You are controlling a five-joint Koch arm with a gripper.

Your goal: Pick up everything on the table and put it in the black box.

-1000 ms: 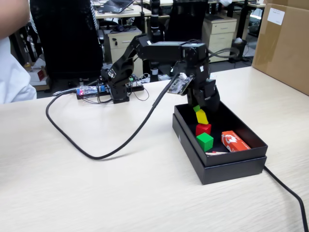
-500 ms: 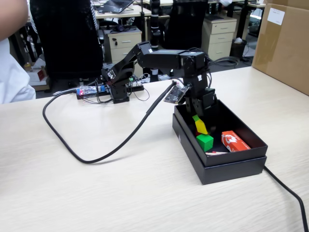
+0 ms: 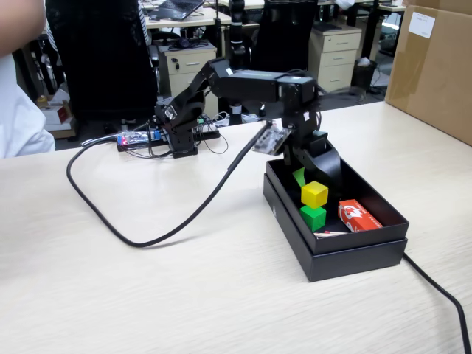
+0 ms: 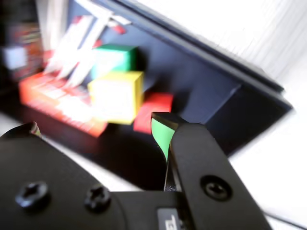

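The bench point(image 3: 147, 295), pale wood grain, carries one black arm point(image 3: 243, 77) on its far side. One big brown cardboard carton point(image 3: 431, 66) stands at the right edge of the fixed view. One thick black cable point(image 3: 147, 240) loops across the bench from the arm's base.

One black box point(image 3: 346, 254) sits on the bench right of centre in the fixed view. The arm reaches over its far end, and the pincer point(image 3: 304, 175) hangs just inside the rim. In the wrist view the pincer point(image 4: 96, 127) is spread wide, its green-padded finger point(image 4: 162, 134) well apart from the other tip at the left edge, with nothing between them.

Inside the box lies one flat red-and-white packet point(image 3: 359, 215), toward the right wall in the fixed view.

There are three cubes, all inside the box. One yellow cube point(image 3: 315, 194) sits just below and in front of the pincer, clear of both fingers; in the fixed view it appears to rest on top of something, and I cannot tell on what. One green cube point(image 3: 313, 216) lies just in front of it, nearer the camera. One red cube point(image 4: 153, 111) shows only in the wrist view, beside and partly behind the yellow one, close to the green-padded finger.
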